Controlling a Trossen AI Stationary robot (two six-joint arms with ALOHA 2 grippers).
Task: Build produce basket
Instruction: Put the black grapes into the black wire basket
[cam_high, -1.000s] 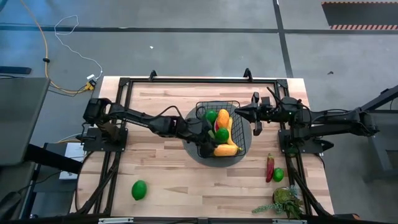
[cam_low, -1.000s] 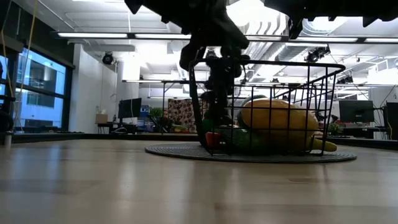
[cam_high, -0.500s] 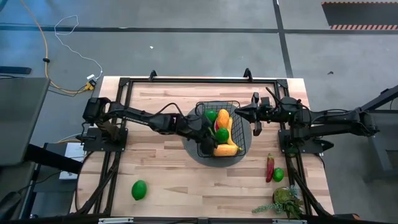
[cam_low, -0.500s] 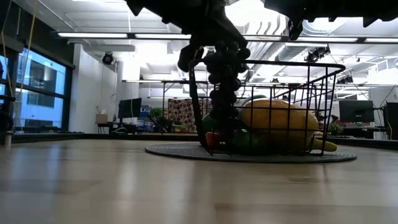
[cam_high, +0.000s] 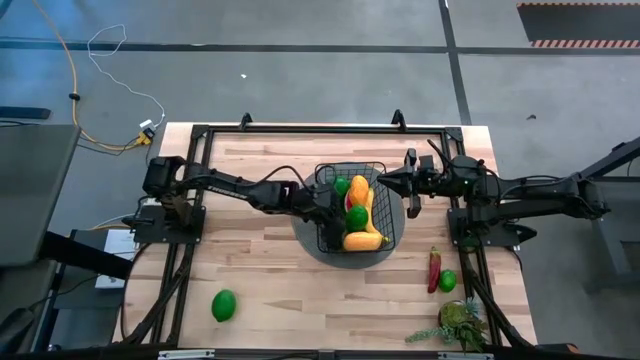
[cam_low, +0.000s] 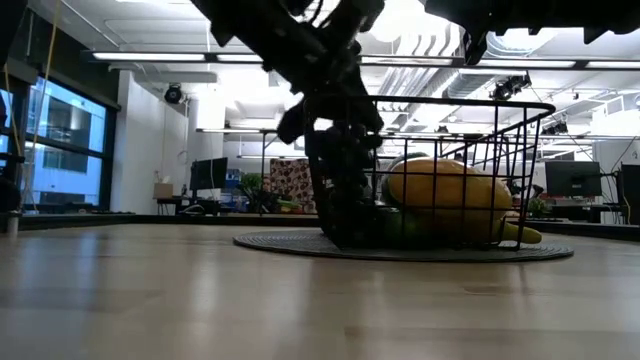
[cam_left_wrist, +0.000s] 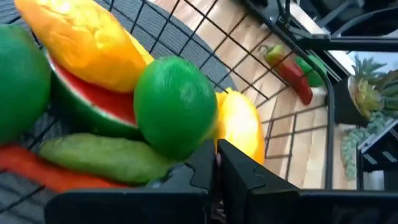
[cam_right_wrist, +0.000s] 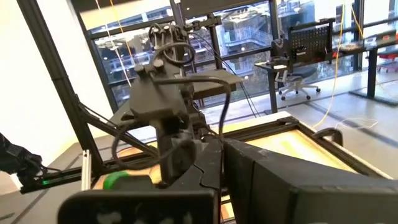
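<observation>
The left gripper (cam_high: 322, 203) hung pinched together at the basket's (cam_high: 382, 168) left wall, seemingly clamping dark grapes (cam_low: 340, 190), the piled produce (cam_high: 358, 212) just right of it. If it let go there, the bunch could snag the rim. The right gripper (cam_high: 383, 181), closed and empty, waited at the basket's far rim.

Wood table (cam_high: 260, 250), light planks. On it: round grey mat (cam_high: 305, 238) near centre, w/ basket (cam_high: 385, 205) standing on the mat. Green fruit (cam_high: 223, 304) alone at front left. At front right: red chili (cam_high: 434, 266) and small green fruit (cam_high: 447, 281) just beside each other, leafy plant (cam_high: 457, 324) near the corner.
</observation>
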